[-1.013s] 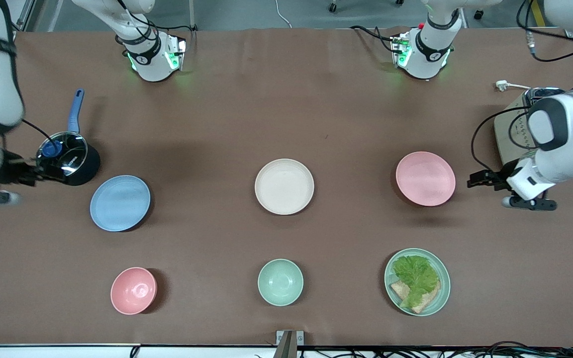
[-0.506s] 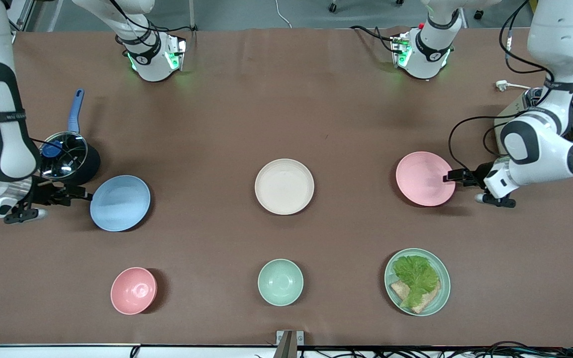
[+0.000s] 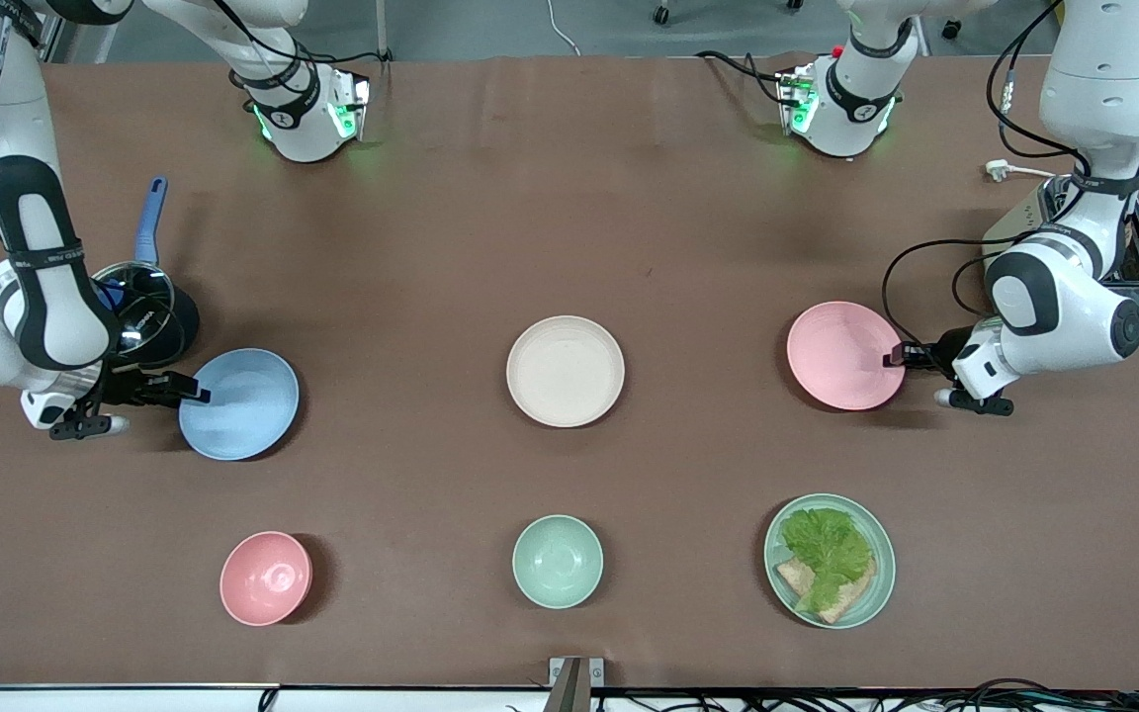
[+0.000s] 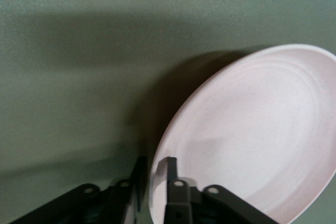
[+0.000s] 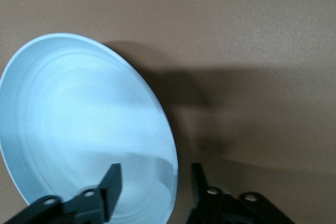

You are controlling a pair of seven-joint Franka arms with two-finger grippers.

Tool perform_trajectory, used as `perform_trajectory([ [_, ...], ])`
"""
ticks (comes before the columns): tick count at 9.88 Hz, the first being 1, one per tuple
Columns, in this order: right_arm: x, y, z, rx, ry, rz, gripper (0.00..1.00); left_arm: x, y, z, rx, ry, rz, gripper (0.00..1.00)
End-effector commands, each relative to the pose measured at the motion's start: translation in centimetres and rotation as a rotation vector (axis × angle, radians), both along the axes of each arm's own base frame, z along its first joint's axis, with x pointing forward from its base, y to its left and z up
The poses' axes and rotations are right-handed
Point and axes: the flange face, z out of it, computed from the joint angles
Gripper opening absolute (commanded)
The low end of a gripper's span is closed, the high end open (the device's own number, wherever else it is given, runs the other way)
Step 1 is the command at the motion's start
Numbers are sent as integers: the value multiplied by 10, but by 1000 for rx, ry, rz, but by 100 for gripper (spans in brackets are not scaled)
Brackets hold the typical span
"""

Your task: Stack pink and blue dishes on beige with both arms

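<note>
The pastel pink plate (image 3: 841, 354) lies flat toward the left arm's end of the table. My left gripper (image 3: 894, 356) is at its outer rim. In the left wrist view the pink plate (image 4: 252, 129) has its rim between the narrowed fingers of the left gripper (image 4: 155, 160). The light blue plate (image 3: 243, 403) lies toward the right arm's end. My right gripper (image 3: 202, 396) is open and straddles its rim. In the right wrist view one finger of the right gripper (image 5: 155, 169) is over the blue plate (image 5: 79, 124) and the other is outside it. The beige plate (image 3: 566, 371) sits between the two plates, empty.
A dark pot with a glass lid and blue handle (image 3: 134, 316) stands beside the blue plate and the right arm. Nearer the camera are a pink bowl (image 3: 266, 578), a mint bowl (image 3: 557, 561) and a mint plate (image 3: 773, 554) holding lettuce and bread. A metal appliance (image 3: 1034, 237) sits by the left arm.
Both arms swung in from the table's ends and came down. The right gripper reached the blue plate's rim. The left gripper reached the pink plate's rim. The plates have not moved.
</note>
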Motion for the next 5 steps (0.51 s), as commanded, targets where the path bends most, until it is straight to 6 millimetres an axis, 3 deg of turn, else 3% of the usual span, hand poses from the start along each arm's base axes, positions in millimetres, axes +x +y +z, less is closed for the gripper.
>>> perform_trajectory([
  [1, -7, -2, -8, 18, -13, -16, 36, 5, -5, 22, -15, -51, 0, 0],
  [3, -8, -1, -15, 58, -16, -74, 4, 15, -55, 53, -43, -88, -29, 0],
  [5, 4, -3, 4, 50, -39, -78, 1, 18, -149, 69, -73, -62, -16, 1],
])
